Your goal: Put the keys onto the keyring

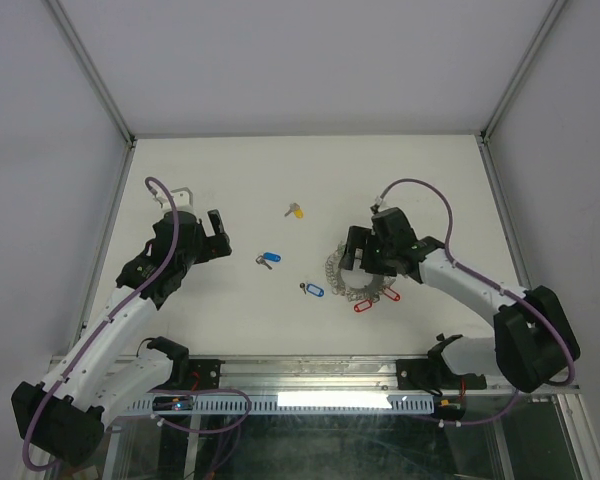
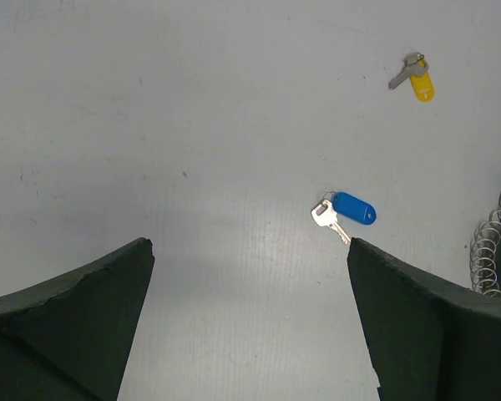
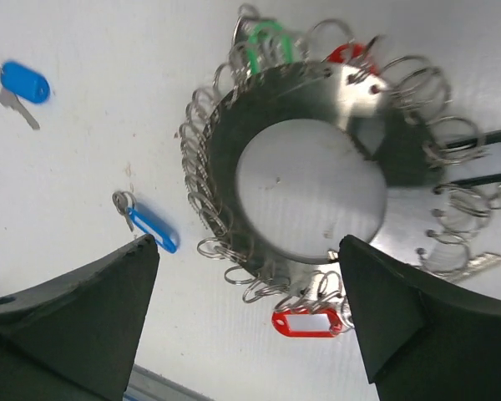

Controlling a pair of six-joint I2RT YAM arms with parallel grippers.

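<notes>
A key with a yellow tag (image 1: 295, 210) lies at mid-table, and a key with a blue tag (image 1: 269, 259) lies nearer me. A second blue-tagged key (image 1: 311, 290) rests just left of the keyring (image 1: 336, 272), a wide silver ring fringed with small split rings and red and green tags. My left gripper (image 1: 218, 236) hovers open left of the blue-tagged key (image 2: 351, 209), with only bare table between its fingers. My right gripper (image 3: 249, 242) hangs open over the keyring (image 3: 225, 142), holding nothing. The red tag (image 3: 309, 322) shows below the ring's near edge.
A small white bracket (image 1: 182, 193) is mounted on my left arm's wrist. White walls and metal frame posts close in the table on three sides. A cable tray (image 1: 280, 402) runs along the near edge between the arm bases.
</notes>
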